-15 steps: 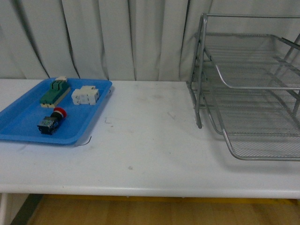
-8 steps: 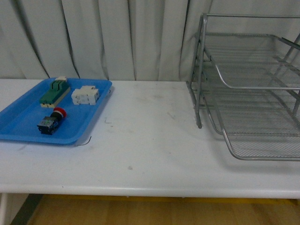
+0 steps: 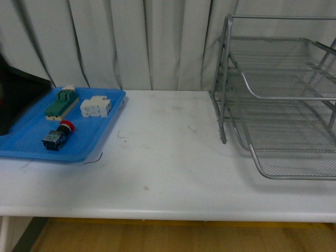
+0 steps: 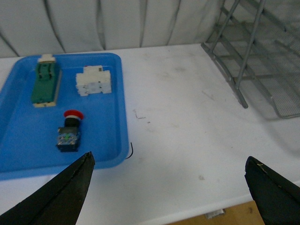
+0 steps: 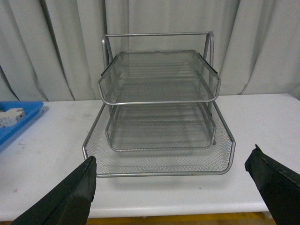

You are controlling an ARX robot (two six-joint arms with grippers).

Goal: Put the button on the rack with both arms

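At the far left edge of the front view, a dark shape, most likely the left arm [image 3: 16, 97], now shows above the left side of the blue tray [image 3: 26, 149]. Half a second ago that edge was clear. Nothing else has moved. This suggests the reach for the pick-up has only just begun.

The button [image 3: 58, 135], with its red mushroom cap and dark blocky body, lies on its side in the blue tray, cap pointing towards the back. A white block [image 3: 95, 107] and a green-and-cream switch part [image 3: 61, 103] sit behind it in the same tray, apart from it. The tray rests on a white table [image 3: 168, 157] in front of a pale curtain [image 3: 131, 42].

From the left wrist camera, the left gripper [image 4: 168, 160] has its jaws spread wide and holds nothing. The button [image 4: 70, 132] lies ahead of it and nearer one fingertip, not between the two, so the gripper probably has to shift across before closing.

The rack [image 3: 226, 79], a silver wire-mesh three-tier letter tray, stands at the right end of the table, well apart from the blue tray. The right wrist camera faces it squarely. The right gripper [image 5: 173, 157] is also spread wide and empty, short of the rack [image 5: 159, 101], whose lowest tier is slid out towards it.

The button is untouched, so the grasp, the likely handover between arms and the placing on the rack are all not yet done.
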